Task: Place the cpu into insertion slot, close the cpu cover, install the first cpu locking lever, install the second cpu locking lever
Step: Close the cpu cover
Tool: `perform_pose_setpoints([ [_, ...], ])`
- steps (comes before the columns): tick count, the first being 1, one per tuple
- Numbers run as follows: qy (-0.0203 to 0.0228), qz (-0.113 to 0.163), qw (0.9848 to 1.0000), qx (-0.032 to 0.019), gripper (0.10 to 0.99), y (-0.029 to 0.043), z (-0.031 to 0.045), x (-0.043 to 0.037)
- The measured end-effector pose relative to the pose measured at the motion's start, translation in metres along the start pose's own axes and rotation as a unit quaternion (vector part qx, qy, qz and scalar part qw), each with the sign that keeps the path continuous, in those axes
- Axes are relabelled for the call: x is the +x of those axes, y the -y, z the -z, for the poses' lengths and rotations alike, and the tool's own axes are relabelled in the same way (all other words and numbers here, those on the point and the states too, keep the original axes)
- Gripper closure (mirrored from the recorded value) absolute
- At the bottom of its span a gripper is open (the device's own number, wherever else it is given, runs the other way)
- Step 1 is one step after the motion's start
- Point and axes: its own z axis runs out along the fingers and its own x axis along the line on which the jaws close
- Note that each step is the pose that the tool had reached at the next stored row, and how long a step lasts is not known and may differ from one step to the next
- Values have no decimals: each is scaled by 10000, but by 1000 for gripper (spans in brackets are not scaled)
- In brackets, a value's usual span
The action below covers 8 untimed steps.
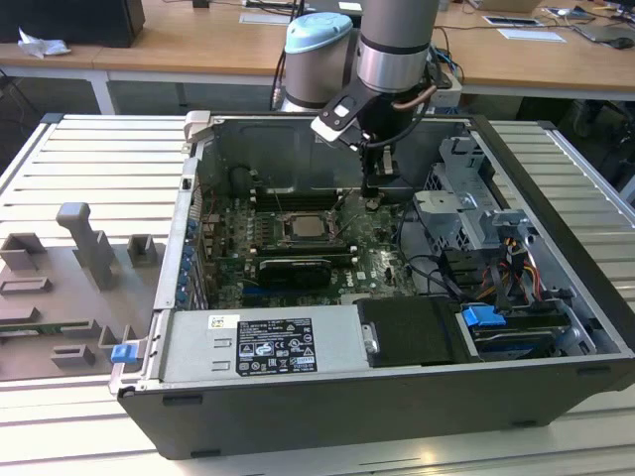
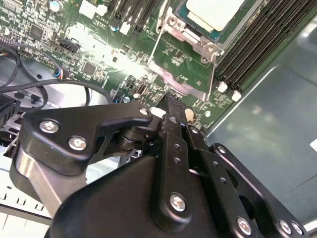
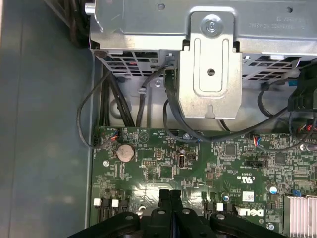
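The cpu (image 1: 303, 228), a pale square chip, lies flat in the insertion slot (image 1: 281, 241) in the middle of the motherboard. It also appears in the second wrist view (image 2: 213, 11). The silvery cpu cover (image 2: 194, 35) lies down around the chip's edge. Thin wire levers (image 2: 155, 49) run out from the socket's sides; I cannot tell whether they are latched. My gripper (image 1: 378, 196) hangs inside the case, to the exterior view's right of the socket and just above the board. Its black fingers (image 3: 164, 197) are pressed together, shut on nothing, as the second wrist view (image 2: 171, 103) also shows.
A metal drive cage (image 1: 466, 213) with black cables (image 3: 124, 94) stands close beside the gripper. Long black memory slots (image 2: 257, 34) flank the socket. A power supply (image 1: 258, 342) fills the case front. Grey fixtures (image 1: 84, 248) sit on the table at the exterior view's left.
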Motion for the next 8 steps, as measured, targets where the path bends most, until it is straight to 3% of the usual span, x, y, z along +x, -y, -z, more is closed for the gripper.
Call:
perform_pose_setpoints([
  [2,0,4,10000,0,980,-31,-45,-2],
  [5,-1,16,10000,2,980,-24,-140,-4],
  [8,0,16,10000,3,980,20,-150,-4],
])
